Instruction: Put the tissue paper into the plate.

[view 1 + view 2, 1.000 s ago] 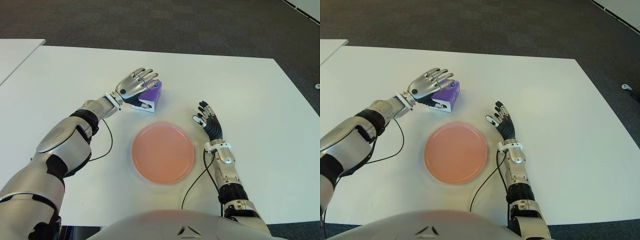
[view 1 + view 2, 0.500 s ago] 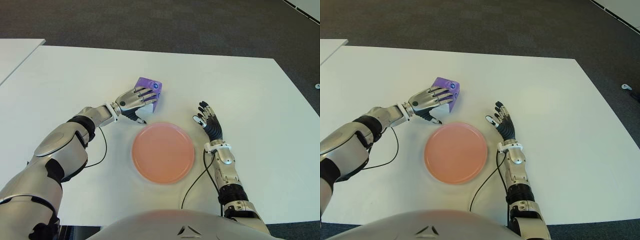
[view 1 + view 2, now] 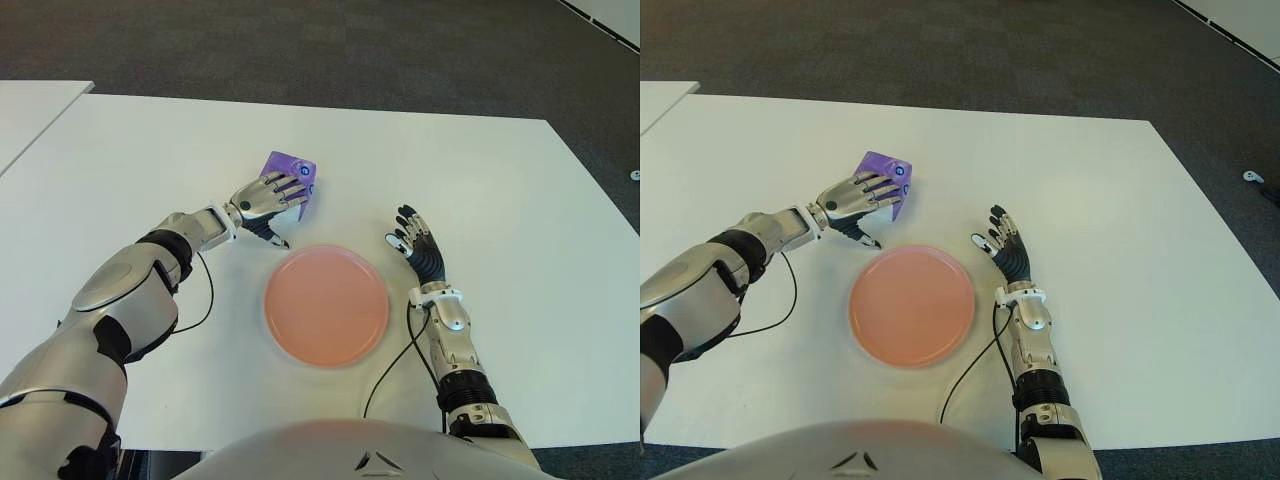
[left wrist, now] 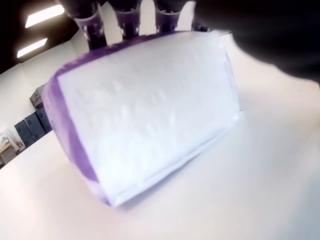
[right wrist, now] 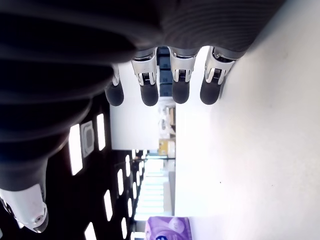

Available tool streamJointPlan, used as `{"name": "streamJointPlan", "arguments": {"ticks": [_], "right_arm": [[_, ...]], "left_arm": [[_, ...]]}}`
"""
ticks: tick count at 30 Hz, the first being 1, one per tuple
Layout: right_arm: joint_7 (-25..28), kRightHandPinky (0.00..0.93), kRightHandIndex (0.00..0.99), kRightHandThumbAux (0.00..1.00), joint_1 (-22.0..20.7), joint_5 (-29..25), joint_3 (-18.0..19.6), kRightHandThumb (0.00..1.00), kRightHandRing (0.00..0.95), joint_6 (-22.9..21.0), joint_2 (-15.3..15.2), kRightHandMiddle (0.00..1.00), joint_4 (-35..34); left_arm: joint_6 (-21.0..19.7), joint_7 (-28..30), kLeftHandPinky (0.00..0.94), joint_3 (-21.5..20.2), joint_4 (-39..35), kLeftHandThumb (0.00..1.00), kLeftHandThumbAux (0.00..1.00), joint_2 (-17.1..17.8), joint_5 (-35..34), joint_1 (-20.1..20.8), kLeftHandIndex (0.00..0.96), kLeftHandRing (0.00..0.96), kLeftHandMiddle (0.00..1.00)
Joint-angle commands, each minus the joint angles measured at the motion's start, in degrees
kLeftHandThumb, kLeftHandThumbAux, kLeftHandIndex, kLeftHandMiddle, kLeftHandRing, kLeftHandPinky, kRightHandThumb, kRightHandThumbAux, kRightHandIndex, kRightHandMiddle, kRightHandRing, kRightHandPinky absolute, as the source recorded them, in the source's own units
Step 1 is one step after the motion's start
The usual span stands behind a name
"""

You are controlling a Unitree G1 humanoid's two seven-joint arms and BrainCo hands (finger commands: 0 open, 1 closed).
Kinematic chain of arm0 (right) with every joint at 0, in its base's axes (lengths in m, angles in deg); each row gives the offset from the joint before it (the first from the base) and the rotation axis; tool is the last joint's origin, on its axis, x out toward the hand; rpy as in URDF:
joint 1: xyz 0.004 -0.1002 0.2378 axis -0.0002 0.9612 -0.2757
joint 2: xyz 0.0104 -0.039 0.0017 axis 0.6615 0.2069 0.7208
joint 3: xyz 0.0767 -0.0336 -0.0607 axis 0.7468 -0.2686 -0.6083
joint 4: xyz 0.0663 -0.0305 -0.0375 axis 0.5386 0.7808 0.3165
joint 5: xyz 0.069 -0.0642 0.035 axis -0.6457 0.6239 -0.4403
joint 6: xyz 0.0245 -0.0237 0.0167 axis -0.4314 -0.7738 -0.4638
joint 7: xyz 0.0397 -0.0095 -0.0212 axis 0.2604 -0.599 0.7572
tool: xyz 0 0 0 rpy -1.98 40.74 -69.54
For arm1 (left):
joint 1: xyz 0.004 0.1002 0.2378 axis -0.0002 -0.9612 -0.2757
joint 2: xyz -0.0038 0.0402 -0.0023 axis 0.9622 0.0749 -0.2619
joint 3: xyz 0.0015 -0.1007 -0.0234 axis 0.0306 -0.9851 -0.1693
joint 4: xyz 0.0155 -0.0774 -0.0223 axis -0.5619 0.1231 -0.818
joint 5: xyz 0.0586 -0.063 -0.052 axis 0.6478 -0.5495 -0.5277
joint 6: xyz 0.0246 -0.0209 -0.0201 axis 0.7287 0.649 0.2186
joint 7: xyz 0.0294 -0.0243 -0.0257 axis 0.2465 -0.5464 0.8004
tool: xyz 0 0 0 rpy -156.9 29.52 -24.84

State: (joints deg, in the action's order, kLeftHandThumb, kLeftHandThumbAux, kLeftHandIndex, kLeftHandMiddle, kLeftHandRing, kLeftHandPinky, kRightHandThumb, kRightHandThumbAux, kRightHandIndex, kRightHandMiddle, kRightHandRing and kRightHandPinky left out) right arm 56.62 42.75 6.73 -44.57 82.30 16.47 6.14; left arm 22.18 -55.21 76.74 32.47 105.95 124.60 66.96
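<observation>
The tissue paper is a purple pack [image 3: 291, 168] with a white face [image 4: 150, 120], resting flat on the white table [image 3: 500, 170] just beyond the plate's far left side. My left hand [image 3: 264, 196] is spread open over it, fingers on its top edge and thumb underneath toward the plate. The round pink plate [image 3: 326, 306] lies flat in front of me with nothing in it. My right hand [image 3: 414, 241] shows to the right of the plate, fingers [image 5: 150, 90] spread and holding nothing. The pack [image 5: 167, 229] also appears far off in the right wrist view.
Thin black cables run from both wrists across the table, one [image 3: 385, 372] curving by the plate's right side. A second white table [image 3: 30, 105] stands off to the left. Dark carpet [image 3: 300, 40] lies beyond the far edge.
My left hand went from lying flat over the pack to lying lower over it, still open. The pack stayed flat on the table and shifted slightly left. The right hand stayed still.
</observation>
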Motion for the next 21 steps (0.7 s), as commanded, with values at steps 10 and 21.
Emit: {"name": "streamJointPlan", "arguments": {"ticks": [10,21], "right_arm": [[0.2,0.000,0.009,0.620,5.1,-0.1,-0.5,0.027,0.013,-6.1,0.7,0.061,2.8],[0.3,0.000,0.000,0.636,5.4,-0.1,-0.6,0.025,0.002,-6.7,0.4,0.047,2.2]], "left_arm": [[-2.7,7.1,0.000,1.2,3.6,0.011,0.291,-1.9,0.3,-3.5,0.000,0.000,0.000],[-1.7,8.5,0.000,-0.4,3.5,0.021,0.294,-1.1,-2.4,-4.4,0.000,0.000,0.000]]}}
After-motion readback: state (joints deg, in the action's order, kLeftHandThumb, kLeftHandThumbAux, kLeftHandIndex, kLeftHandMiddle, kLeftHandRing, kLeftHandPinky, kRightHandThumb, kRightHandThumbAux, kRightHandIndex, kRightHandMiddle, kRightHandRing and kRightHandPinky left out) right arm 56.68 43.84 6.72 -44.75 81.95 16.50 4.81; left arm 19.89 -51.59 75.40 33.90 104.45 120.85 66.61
